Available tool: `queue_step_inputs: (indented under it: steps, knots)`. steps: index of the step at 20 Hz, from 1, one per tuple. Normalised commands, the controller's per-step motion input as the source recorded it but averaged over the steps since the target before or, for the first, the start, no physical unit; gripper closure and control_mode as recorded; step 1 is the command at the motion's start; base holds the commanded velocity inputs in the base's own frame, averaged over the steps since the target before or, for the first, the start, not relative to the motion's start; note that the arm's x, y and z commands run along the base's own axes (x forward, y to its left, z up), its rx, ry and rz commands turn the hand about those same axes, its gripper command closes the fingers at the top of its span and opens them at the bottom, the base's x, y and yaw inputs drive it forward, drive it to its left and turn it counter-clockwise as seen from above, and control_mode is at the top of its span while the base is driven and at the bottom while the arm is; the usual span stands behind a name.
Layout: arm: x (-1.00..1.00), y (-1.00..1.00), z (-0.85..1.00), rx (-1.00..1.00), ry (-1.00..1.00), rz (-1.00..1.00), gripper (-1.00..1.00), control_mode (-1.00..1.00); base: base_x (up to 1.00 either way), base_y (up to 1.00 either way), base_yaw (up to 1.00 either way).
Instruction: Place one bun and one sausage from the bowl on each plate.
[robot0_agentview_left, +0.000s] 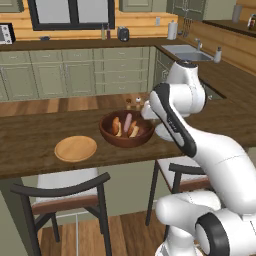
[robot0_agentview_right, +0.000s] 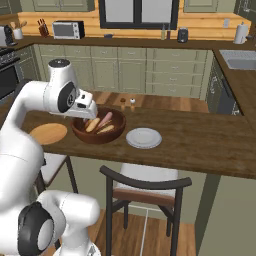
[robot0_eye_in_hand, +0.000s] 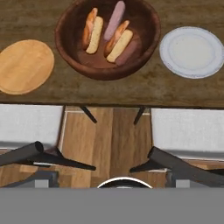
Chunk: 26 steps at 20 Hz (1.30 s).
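The dark wooden bowl (robot0_eye_in_hand: 100, 72) (robot0_agentview_left: 125, 141) (robot0_agentview_right: 97, 138) stands on the counter between the two plates. Two buns (robot0_eye_in_hand: 93, 34) (robot0_eye_in_hand: 119, 40) lie in it, along with a pinkish sausage (robot0_eye_in_hand: 114, 19) and a darker sausage (robot0_eye_in_hand: 129, 52). The tan wooden plate (robot0_eye_in_hand: 25, 65) (robot0_agentview_left: 75, 148) (robot0_agentview_right: 48, 133) is bare. So is the grey-white plate (robot0_eye_in_hand: 191, 51) (robot0_agentview_right: 143, 138), which my arm partly hides in the left base view. My gripper (robot0_agentview_right: 89, 114) (robot0_agentview_left: 148, 112) hangs high in front of the bowl, open and holding nothing.
Two chairs with dark curved backs (robot0_eye_in_hand: 43, 155) (robot0_eye_in_hand: 183, 164) and white seats stand tucked under the counter's front edge. Small shakers (robot0_agentview_right: 127, 103) sit behind the bowl. A sink (robot0_agentview_left: 185, 51) lies on the far counter at the right.
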Motion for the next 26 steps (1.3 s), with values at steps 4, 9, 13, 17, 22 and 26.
queue_step_inputs:
  steps: [4, 9, 13, 17, 22, 26]
  knots:
    - [0.99, 0.24, -0.08, 0.00, 0.02, -0.15, -1.00, -1.00, 0.00, 0.00, 0.00]
    - [0.81, -0.38, -0.32, 0.00, 0.11, -0.06, -1.00, -1.00, 0.00, 0.00, 0.00]
    - [0.67, 0.05, -0.64, -0.01, 0.04, 0.00, -1.00, -1.00, 0.00, 0.00, 0.00]
    - [0.49, 0.23, -0.40, 0.00, 0.00, 0.00, -1.00, -1.00, 0.00, 0.00, 0.00]
    - [0.37, 0.13, -0.29, 0.00, 0.01, 0.00, -1.00, -1.00, 0.00, 0.00, 0.00]
    - [0.19, 0.04, -0.26, 0.00, 0.01, 0.00, -1.00, -1.00, 0.00, 0.00, 0.00]
